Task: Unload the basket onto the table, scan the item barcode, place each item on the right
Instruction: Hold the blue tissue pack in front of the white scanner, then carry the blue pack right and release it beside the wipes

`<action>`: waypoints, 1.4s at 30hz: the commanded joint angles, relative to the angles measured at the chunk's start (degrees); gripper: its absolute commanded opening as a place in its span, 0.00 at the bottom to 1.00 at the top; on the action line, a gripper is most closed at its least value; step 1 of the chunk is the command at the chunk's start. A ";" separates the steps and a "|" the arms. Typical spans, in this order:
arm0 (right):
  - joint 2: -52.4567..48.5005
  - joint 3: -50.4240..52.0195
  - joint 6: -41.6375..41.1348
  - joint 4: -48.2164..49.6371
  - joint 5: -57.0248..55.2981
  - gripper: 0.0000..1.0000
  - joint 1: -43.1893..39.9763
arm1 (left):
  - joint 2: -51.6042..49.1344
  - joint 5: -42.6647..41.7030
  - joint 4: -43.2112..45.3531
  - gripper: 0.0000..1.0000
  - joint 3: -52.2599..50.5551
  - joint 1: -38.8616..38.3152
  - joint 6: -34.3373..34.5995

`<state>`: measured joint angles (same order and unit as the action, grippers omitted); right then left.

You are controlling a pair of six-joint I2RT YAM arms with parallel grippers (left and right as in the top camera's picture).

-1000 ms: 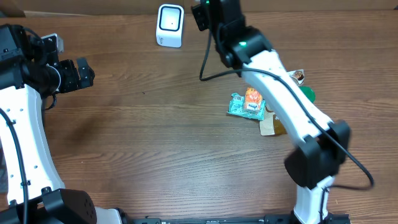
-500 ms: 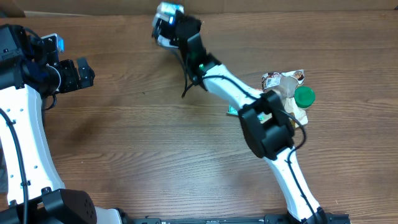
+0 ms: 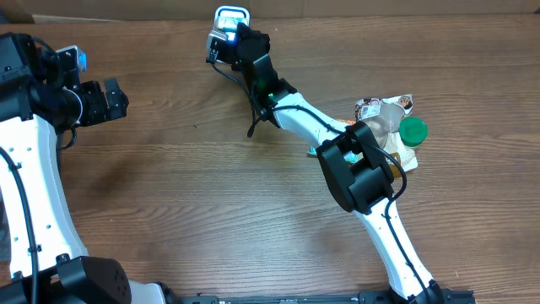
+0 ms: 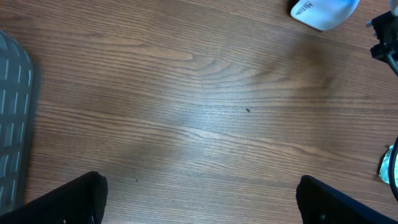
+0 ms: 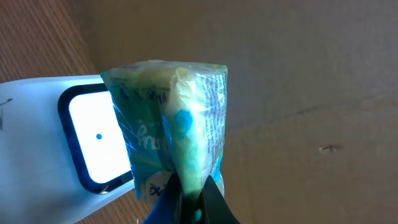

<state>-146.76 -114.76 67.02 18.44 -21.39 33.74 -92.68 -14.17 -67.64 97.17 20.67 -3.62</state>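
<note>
Swung over from the heap, the right arm now stretches to the counter's [image 3: 211, 194] far edge. The left hand [image 3: 108, 100] hangs at the left edge, fingers wide apart and empty. The right hand [image 5: 193, 200] is clamped on one teal packet [image 5: 177, 137], which it holds before the one scanner's [image 5: 87, 134] lit window. At right lies a heap [image 3: 381, 114] with one green lid [image 3: 413, 130]; how many items it holds I cannot tell.

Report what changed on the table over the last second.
The right arm swung left, across to the scanner. The right fingers, shut on a teal packet, now hold it before the lit window. The scanner, the pile of items and the open left fingers stayed put.
</note>
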 commanded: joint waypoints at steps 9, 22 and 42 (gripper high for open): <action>1.25 -0.68 -3.93 1.05 0.46 0.04 0.66 | 0.44 -0.26 0.20 1.00 -0.04 -0.07 -1.55; 13.49 -0.68 -25.94 -13.68 0.68 0.04 1.46 | 0.44 -0.26 0.20 1.00 -0.04 -0.07 -1.55; 31.76 1.33 -74.95 -87.23 29.40 0.04 -5.88 | 0.44 -0.26 0.20 1.00 -0.04 -0.07 -1.55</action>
<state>-114.08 -114.85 -3.77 -66.35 2.46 30.39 -92.68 -14.17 -67.64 97.14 20.67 -3.62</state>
